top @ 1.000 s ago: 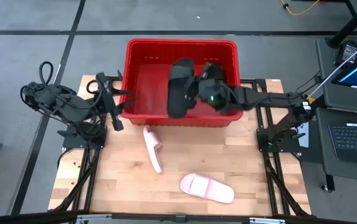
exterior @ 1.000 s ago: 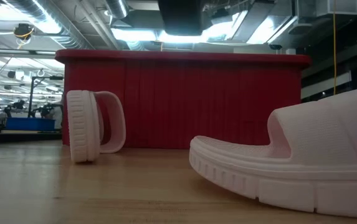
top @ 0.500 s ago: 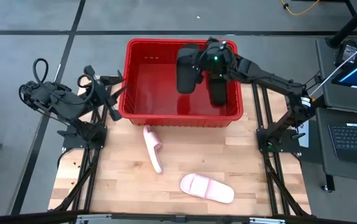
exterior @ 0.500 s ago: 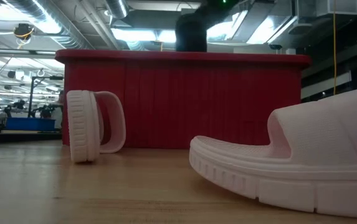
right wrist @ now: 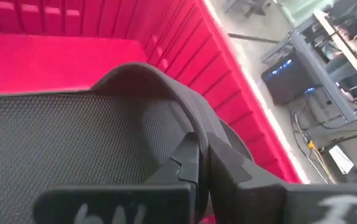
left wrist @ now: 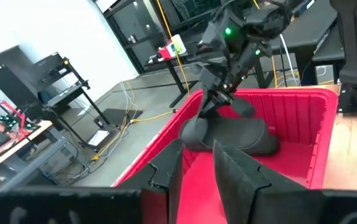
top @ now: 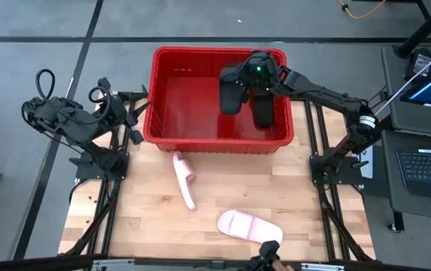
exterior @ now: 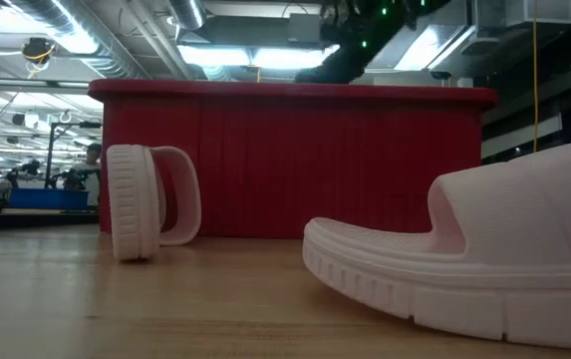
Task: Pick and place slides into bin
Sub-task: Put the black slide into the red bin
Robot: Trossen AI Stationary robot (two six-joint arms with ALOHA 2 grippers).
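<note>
My right gripper [top: 254, 75] reaches over the red bin [top: 219, 51] from the right and is shut on a black slide [top: 232, 92], which hangs above the bin's floor. A second black slide [top: 264, 111] lies in the bin by its right wall. Two pink slides are on the table in front of the bin. One stands on its side edge [top: 185, 179], and the other lies flat on its sole [top: 250, 227]. My left gripper [top: 132, 117] waits outside the bin's left wall, open by a narrow gap [left wrist: 198, 165] and holding nothing. My right gripper pinches the black slide's strap at its edge [right wrist: 197, 134] between its two fingers. They come slanting down from the bin's right side. The slide hangs clear of the bin's floor, its footbed [right wrist: 72, 137] facing the wrist camera and one end [exterior: 333, 70] showing above the rim.
The bin [exterior: 295, 160] stands at the table's far edge with tall slotted walls. Bare wooden table lies around the pink slides [exterior: 150, 202] [exterior: 464, 269]. Arm stands flank the table on both sides.
My right gripper has carried the black slide from the bin's near wall toward its far right corner and sunk a little. The slide has stayed in the hold and swung round with it. My left gripper has drawn back slightly from the bin's left wall.
</note>
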